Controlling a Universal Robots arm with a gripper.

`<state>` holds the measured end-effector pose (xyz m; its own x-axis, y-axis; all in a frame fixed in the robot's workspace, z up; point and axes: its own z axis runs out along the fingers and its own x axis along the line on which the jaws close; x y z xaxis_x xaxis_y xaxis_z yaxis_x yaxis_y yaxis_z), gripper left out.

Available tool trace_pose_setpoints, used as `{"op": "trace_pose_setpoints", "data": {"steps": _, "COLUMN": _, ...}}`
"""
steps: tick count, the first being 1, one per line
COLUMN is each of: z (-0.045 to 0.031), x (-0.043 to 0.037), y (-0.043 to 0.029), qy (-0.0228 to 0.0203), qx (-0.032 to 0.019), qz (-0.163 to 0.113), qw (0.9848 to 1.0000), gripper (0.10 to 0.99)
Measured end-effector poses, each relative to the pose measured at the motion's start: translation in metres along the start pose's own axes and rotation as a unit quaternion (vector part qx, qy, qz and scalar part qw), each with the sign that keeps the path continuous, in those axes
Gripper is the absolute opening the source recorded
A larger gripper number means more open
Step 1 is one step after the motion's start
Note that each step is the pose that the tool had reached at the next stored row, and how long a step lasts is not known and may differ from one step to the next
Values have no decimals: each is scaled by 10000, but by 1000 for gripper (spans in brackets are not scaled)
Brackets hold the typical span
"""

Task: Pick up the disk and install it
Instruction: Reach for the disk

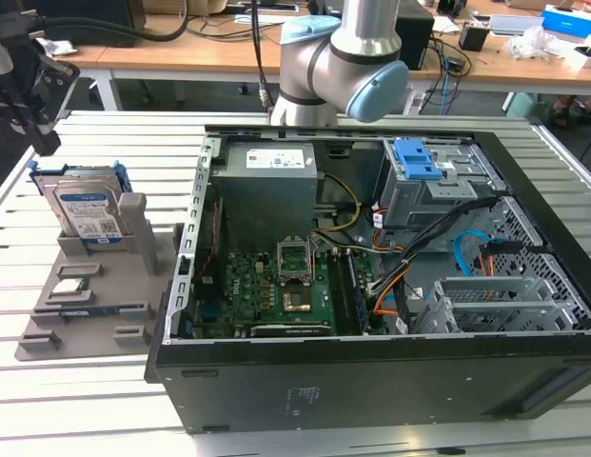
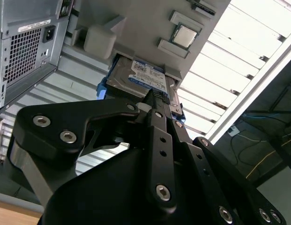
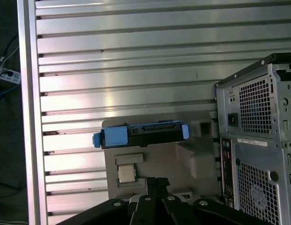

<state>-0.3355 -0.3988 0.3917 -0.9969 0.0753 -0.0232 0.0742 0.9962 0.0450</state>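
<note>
Far on the exterior view's left, the hand (image 2: 157, 95) hangs over the worktop (image 1: 105, 419), half cut off by the frame edge. It's around 10 o'clock from the disk (image 1: 86, 211). In both wrist views it looks pinched narrow, gripping nothing. So nothing's picked up yet: the disk stands on edge in its grey holder (image 1: 48, 333). The drive cage (image 1: 428, 167) sits at 1 o'clock in the open case (image 1: 371, 381). Cables partly cover it, so can't tell what's inside.

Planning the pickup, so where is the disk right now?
The disk stands on edge in the grey holder at the exterior view's left, beside the open computer case.
</note>
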Motion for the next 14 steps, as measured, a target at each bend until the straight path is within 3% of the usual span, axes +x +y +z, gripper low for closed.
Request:
{"op": "trace_pose_setpoints", "data": {"steps": 10, "z": 0, "x": 275, "y": -21, "qy": 0, "qx": 0, "qz": 0, "qw": 10000, "gripper": 106}}
{"op": "trace_pose_setpoints", "data": {"steps": 14, "z": -1, "x": 290, "y": -22, "qy": 0, "qx": 0, "qz": -1, "qw": 10000, "gripper": 106}}
